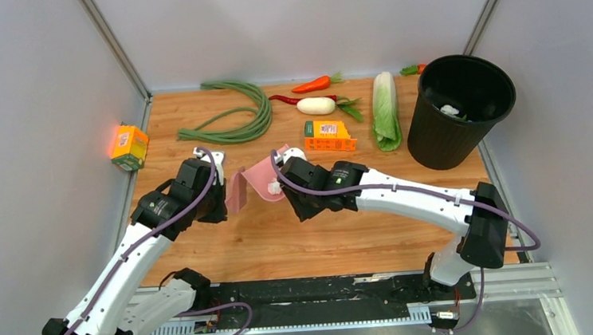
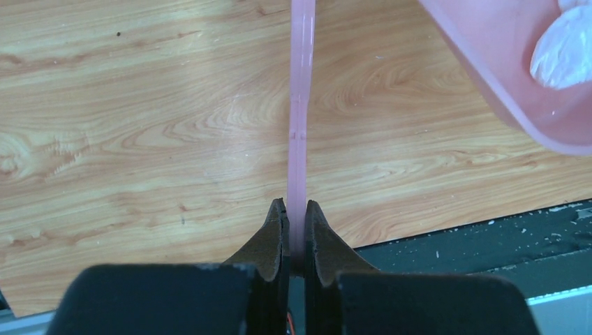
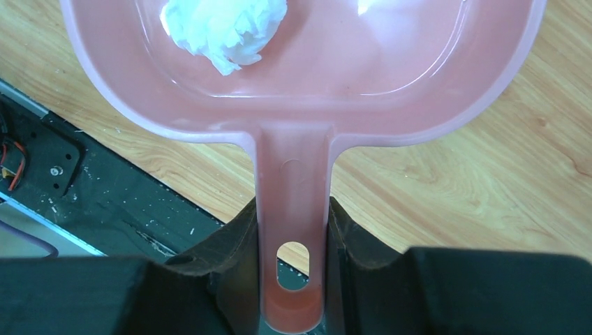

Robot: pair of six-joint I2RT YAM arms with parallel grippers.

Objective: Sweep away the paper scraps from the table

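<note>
Over the wood table (image 1: 283, 240), right fingers (image 3: 230, 244) hold the pink dustpan (image 3: 391, 70) tight and left fingers (image 2: 269, 241) pinch a thin pink scraper (image 2: 300, 105); one tilt could roll the paper scrap (image 3: 223, 28) out.

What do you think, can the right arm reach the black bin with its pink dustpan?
Probably yes. The right tool grips the dustpan handle, and the black bin stands on that arm's side with bare table between. The cabbage and orange box lie farther back.
</note>
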